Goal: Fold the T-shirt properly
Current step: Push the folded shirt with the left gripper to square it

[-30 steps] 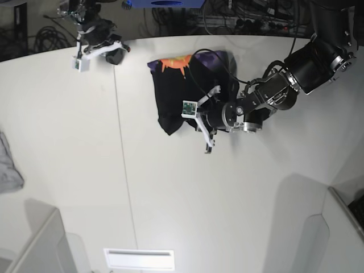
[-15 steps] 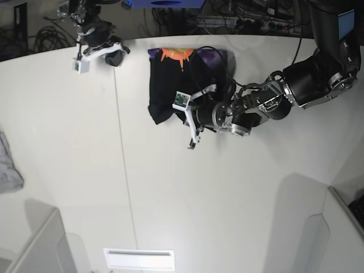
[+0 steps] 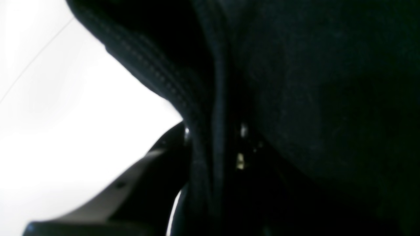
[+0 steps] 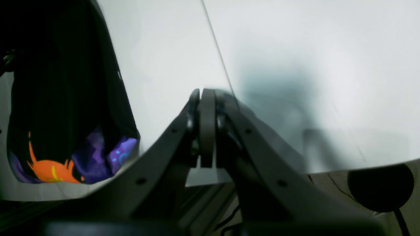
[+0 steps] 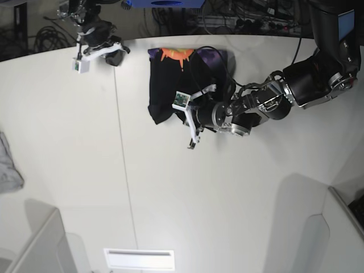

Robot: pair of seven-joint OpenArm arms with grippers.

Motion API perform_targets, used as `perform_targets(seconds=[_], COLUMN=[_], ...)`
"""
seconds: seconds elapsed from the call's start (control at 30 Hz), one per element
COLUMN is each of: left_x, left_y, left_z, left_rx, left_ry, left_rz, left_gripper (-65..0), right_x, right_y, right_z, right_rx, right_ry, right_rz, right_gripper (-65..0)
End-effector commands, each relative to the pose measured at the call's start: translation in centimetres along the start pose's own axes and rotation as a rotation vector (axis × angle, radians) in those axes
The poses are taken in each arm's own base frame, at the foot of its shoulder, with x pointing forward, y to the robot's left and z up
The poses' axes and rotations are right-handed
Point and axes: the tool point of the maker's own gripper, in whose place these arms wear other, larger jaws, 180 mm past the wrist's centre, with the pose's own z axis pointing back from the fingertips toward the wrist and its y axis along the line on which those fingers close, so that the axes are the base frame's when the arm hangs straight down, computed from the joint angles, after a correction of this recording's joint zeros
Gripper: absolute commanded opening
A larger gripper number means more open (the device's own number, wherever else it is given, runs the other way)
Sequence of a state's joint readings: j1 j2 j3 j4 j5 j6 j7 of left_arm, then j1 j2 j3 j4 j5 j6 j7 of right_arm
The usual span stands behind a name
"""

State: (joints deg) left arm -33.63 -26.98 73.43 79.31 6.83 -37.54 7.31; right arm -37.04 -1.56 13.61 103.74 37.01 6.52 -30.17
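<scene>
The black T-shirt [image 5: 169, 85] lies bunched in a narrow heap near the table's far edge, its orange and purple print [image 5: 177, 54] at the far end. My left gripper [image 5: 192, 116] sits at the heap's near right edge. In the left wrist view black cloth [image 3: 311, 98] fills the frame, and a stitched hem [image 3: 197, 137] runs down between the jaws past one dark finger [image 3: 131, 183], so the gripper is shut on the T-shirt. My right gripper [image 5: 114, 54] hovers at the far left, apart from the shirt, its fingers [image 4: 203, 127] pressed together on nothing. The right wrist view shows the T-shirt [image 4: 59, 98] at left.
A small grey cloth [image 5: 8, 165] lies at the table's left edge. A seam line [image 5: 122, 170] runs down the white table. A white slotted plate [image 5: 139, 259] and grey panels [image 5: 40, 244] stand at the near edge. Cables [image 5: 250, 23] crowd the space behind the far edge.
Over the last second my left arm swung to the left with the cloth, and the shirt's near end swung left and back while its far end stayed about in place. In the last half second nothing moved.
</scene>
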Motion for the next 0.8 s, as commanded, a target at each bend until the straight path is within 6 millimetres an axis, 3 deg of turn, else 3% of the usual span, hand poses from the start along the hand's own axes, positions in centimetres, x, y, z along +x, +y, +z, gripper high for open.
perform_targets(seconds=[0.0, 0.03, 0.17, 0.3, 0.5, 0.77], left_x=[-1.3, -1.3, -1.2, -0.2, 1.4, 4.7], left_y=[-1.1, -1.1, -0.9, 2.2, 6.8, 11.0], left_z=[0.1, 0.1, 0.1, 0.6, 2.3, 4.8], left_rx=[-0.049, -0.049, -0.046, 0.041, 0.171, 0.301], left_ry=[0.062, 0.062, 0.060, 0.028, -0.023, -0.119], left_rz=[-0.018, -0.018, -0.020, 0.014, 0.035, 0.032], left_gripper=[-65.0, -65.0, -42.9, -25.0, -21.7, -21.6], right_x=[0.5, 0.5, 0.5, 0.4, 0.1, -0.2], right_y=[0.3, 0.3, 0.3, 0.4, 0.9, 2.5], right_z=[0.2, 0.2, 0.2, 0.2, 0.0, -0.5], right_rx=[0.013, 0.013, 0.013, 0.014, 0.028, 0.070], right_ry=[-0.019, -0.020, -0.020, -0.018, -0.009, 0.004], right_rz=[0.007, 0.008, 0.008, 0.006, 0.009, 0.027], right_gripper=[-65.0, -65.0, -65.0, -65.0, -65.0, -65.0])
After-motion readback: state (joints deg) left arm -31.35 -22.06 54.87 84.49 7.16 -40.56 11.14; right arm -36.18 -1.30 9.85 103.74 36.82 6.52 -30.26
